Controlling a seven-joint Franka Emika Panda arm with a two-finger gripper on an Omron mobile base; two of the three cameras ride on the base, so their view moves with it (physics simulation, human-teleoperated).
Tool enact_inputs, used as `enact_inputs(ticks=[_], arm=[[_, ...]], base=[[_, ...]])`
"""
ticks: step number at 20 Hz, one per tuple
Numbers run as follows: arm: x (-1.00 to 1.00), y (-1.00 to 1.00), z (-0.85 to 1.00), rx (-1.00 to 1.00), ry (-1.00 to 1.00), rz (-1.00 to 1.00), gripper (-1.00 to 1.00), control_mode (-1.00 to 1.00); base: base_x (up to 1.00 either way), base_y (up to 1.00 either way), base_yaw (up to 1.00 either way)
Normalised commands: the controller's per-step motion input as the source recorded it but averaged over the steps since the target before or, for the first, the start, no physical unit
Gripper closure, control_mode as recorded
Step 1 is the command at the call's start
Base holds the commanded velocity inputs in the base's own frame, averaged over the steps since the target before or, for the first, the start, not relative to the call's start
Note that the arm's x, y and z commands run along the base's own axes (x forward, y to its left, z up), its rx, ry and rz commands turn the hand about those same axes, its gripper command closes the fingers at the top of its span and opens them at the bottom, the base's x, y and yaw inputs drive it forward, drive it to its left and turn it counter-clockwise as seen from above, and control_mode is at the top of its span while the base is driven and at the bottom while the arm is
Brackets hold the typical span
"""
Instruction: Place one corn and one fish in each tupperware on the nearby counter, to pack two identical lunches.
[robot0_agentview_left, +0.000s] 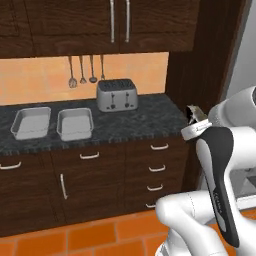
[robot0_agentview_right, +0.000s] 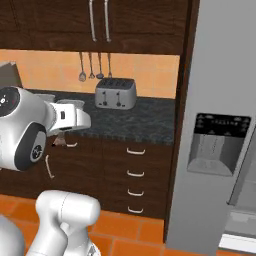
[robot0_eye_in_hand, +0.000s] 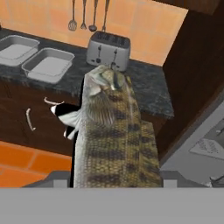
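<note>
Scaly and brownish, the fish (robot0_eye_in_hand: 111, 131) sits pinched between my fingers, its long body running straight out from the gripper (robot0_agentview_left: 194, 116) toward the silver toaster (robot0_eye_in_hand: 108, 50). Both grey tupperware trays (robot0_eye_in_hand: 48, 64) wait side by side on the marbled counter (robot0_eye_in_hand: 148, 87), well off to my left, apparently unfilled; I judge a leftward carry comes next.

No text, brand, number or sign can be read in any view. The fridge dispenser panel (robot0_agentview_right: 221, 123) at the right of the right base view carries tiny pale marks along its top strip, too small to make out.
</note>
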Motion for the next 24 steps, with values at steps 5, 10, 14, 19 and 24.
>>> enact_inputs(ticks=[5,10,14,19,24], arm=[[0.00,0.00,0.00,0.00,0.00,0.00,1.00,1.00],[0.00,0.00,0.00,0.00,0.00,0.00,1.00,1.00],[0.00,0.00,0.00,0.00,0.00,0.00,1.00,1.00],[0.00,0.00,0.00,0.00,0.00,0.00,1.00,1.00],[0.00,0.00,0.00,0.00,0.00,0.00,1.00,1.00]], base=[[0.21,1.00,-0.03],[0.43,1.00,-0.01],[0.93,0.81,0.00],[0.64,0.71,0.00],[0.50,0.36,0.00]])
